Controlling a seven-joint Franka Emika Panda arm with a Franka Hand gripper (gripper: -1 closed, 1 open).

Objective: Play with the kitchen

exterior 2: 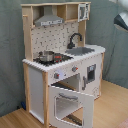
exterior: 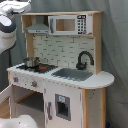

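Pale wood and white panels form the kitchen (exterior: 60, 75) (exterior 2: 62, 60), oven door (exterior 2: 72, 102) hanging open; gripper state unclear

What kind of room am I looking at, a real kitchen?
Probably a lab or test space, not a home: a child's toy kitchen of pale wood and white panels stands on a wooden floor before a plain grey curtain, with a white robot arm beside it.

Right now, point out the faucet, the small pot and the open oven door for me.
faucet (exterior: 84, 59), first exterior view, on its black arched neck.
pot (exterior 2: 47, 56), second exterior view, on its metal side, on the stovetop.
oven door (exterior 2: 70, 102), second exterior view, on its window pane.
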